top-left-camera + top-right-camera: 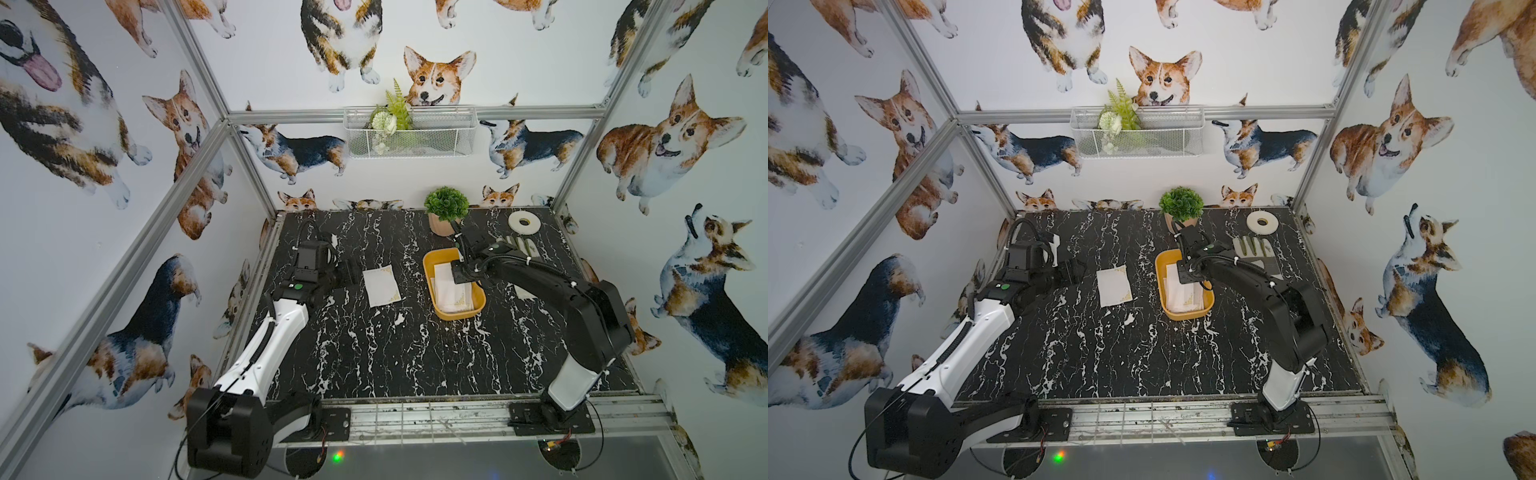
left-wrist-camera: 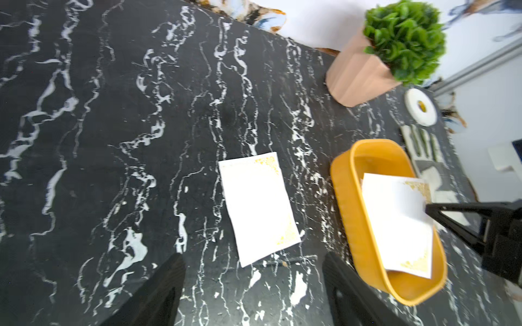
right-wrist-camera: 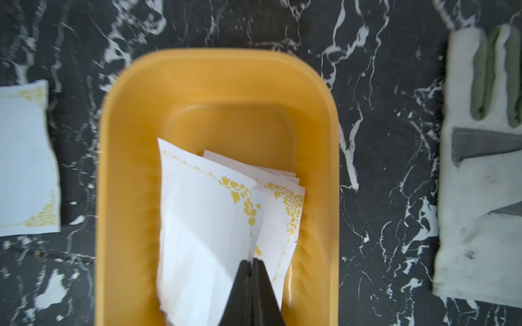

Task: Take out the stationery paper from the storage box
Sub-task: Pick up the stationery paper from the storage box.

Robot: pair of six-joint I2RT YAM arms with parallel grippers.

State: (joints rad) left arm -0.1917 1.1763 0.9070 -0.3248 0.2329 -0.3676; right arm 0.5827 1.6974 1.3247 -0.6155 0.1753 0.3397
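A: status?
B: extraction step, second sheet by the look of it; right pincer (image 3: 250, 261) is closed tight on an edge of the top sheet (image 3: 203, 225), over the box (image 3: 214, 73); that sheet is buckled at the pinch and tilted up off the stack (image 3: 282, 225); more paper under it in the box, count unclear.
A: anything out?
B: one loose sheet (image 1: 381, 286) flat on the bench (image 1: 374, 353), just left of the box, not touching it; so the task looks part done.
A: left arm?
B: left pincer (image 2: 253, 255) spread wide, holding nothing; left of the box, just beyond the loose sheet.
A: next move?
B: my read: lift straight up until the sheet clears the box rim, then carry it left of the box and release beside the loose sheet; the pinch is thin, so go slow; watch for a second sheet riding along; the box looks light and may drag if paper catches its wall.
A: clutter?
B: glove (image 3: 480, 225) right of the box, tape roll (image 1: 534, 226) beyond it; neither in the path.
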